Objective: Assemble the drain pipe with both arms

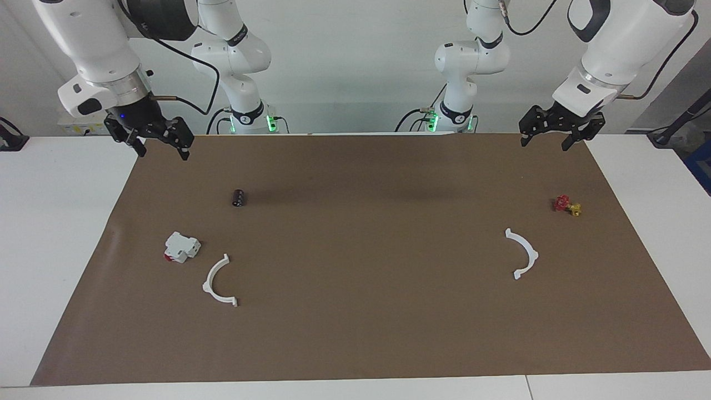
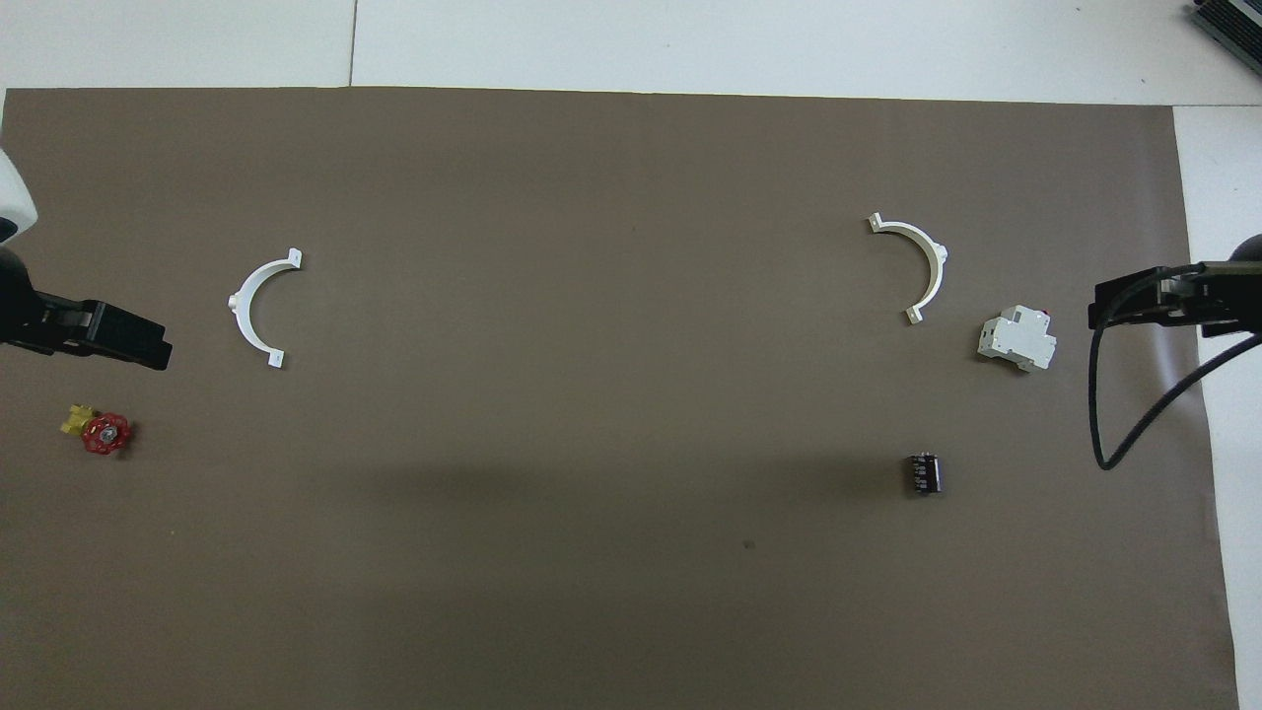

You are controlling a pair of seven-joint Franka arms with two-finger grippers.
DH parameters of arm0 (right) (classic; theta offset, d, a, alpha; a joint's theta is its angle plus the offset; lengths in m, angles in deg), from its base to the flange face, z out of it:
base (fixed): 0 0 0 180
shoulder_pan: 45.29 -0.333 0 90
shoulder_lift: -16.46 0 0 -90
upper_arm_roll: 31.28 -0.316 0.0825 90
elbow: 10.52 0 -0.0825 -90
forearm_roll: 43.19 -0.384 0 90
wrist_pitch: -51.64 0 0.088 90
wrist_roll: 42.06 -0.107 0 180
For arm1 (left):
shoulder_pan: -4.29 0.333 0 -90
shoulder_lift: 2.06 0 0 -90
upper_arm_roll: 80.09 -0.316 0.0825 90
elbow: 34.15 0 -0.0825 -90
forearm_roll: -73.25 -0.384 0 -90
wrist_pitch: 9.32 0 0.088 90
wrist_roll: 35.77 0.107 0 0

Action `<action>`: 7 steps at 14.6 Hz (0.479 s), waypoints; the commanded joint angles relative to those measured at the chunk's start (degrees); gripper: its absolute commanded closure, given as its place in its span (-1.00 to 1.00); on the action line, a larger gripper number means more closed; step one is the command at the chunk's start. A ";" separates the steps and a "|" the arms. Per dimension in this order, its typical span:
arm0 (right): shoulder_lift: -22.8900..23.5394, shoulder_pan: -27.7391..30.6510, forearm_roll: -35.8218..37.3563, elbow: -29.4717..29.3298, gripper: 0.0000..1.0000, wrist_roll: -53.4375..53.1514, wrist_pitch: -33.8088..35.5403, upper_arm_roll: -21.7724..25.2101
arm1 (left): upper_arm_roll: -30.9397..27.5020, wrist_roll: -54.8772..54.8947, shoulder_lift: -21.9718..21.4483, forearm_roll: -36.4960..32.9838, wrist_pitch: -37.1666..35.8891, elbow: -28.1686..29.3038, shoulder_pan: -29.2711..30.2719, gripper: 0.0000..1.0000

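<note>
Currently both arms hover over opposite sides of the brown mat, nothing held. Left pincer is open and empty, up in the air over the mat's side at the left arm's end. Right pincer is likewise open and empty, over the side at the right arm's end.

Drain pipe is in two halves, well apart, both flat on the surface. One white half-ring lies toward the left arm's end, farther from the robots than the red-and-yellow valve. Other white half-ring lies toward the right arm's end, just beside the white breaker block with a red part and farther out than the black cylinder.

Key relation: each half sits out from its own arm's pincer, away from the robots, so each arm has its nearer piece. The two open sides face each other across the mat's middle.

Judgement: task not yet begun; next is reach out and down.
</note>
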 commanded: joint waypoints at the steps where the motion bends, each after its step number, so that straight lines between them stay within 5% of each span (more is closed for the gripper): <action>1: 1.41 1.05 -1.13 4.33 -1.00 6.41 -7.01 -0.52 | 0.09 0.79 -3.11 0.57 1.97 4.60 0.74 -1.00; 7: 13.02 0.96 -4.47 4.24 -1.00 14.49 -20.90 -0.61 | 0.09 0.97 -7.78 0.57 17.78 18.31 1.35 -1.00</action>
